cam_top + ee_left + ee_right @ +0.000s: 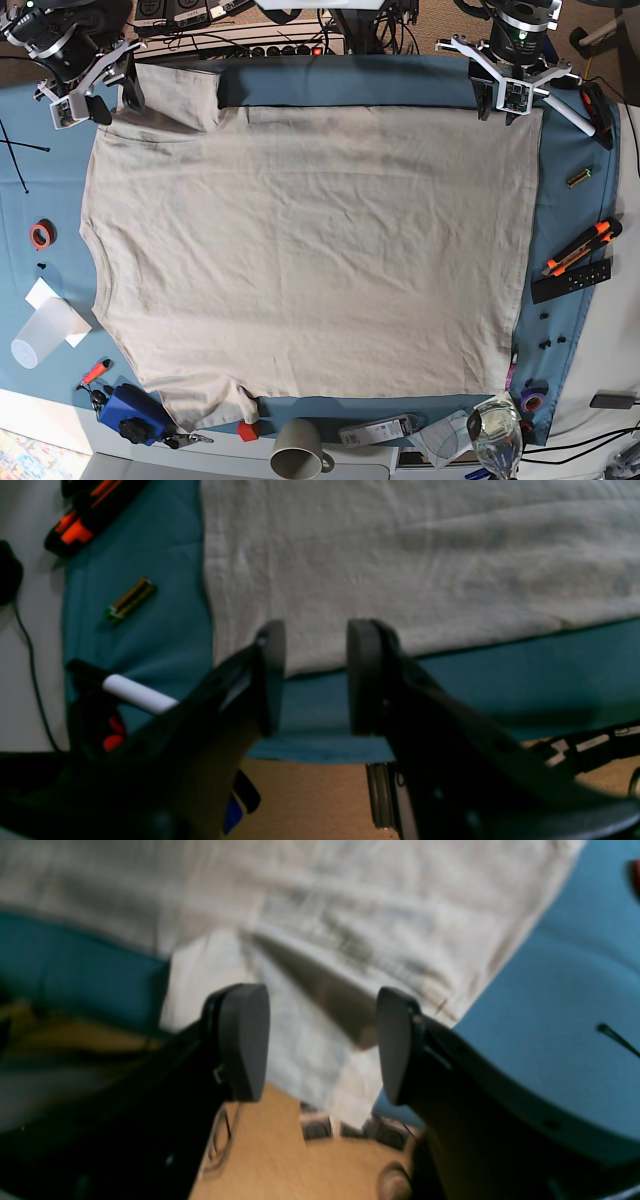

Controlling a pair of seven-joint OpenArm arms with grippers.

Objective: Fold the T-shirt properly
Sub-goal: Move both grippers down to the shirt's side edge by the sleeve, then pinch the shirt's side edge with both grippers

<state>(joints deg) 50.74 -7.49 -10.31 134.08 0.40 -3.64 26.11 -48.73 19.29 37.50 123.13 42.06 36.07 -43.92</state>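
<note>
Lying flat across the middle of the base frame, the T-shirt is gripped by neither tool: left tool and right tool are spread, empty. Both far corners should be pinched evenly.

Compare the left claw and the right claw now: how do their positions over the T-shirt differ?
The left claw hangs past the T-shirt at a straight edge, with blue cloth between its jaws. The right claw hangs over a sleeve, with fabric showing between its jaws. Both are open and hold nothing.
</note>
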